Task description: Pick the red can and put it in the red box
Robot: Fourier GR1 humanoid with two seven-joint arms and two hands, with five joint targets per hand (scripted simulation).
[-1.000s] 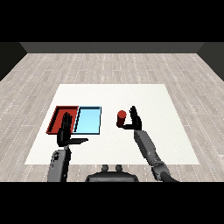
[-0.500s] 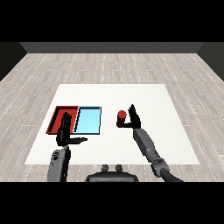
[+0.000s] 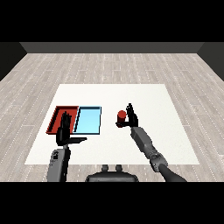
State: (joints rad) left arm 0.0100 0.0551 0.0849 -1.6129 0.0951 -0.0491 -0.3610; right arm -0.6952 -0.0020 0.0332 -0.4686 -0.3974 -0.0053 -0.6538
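Red can [image 3: 121, 115] stands upright on the table [image 3: 166, 131], right hand [image 3: 131, 118] open beside it. Left hand [image 3: 64, 130], fingers straight, hovers over the red tray [image 3: 57, 117].

Can [image 3: 121, 115]: red. Trays: one red [image 3: 57, 118], one light blue [image 3: 89, 121], dark-rimmed. Table [image 3: 166, 127]: white. Hands: black, left [image 3: 64, 131] and right [image 3: 130, 117]. Forearms [image 3: 144, 142]: grey. Floor [image 3: 39, 83]: grey wood-plank pattern.
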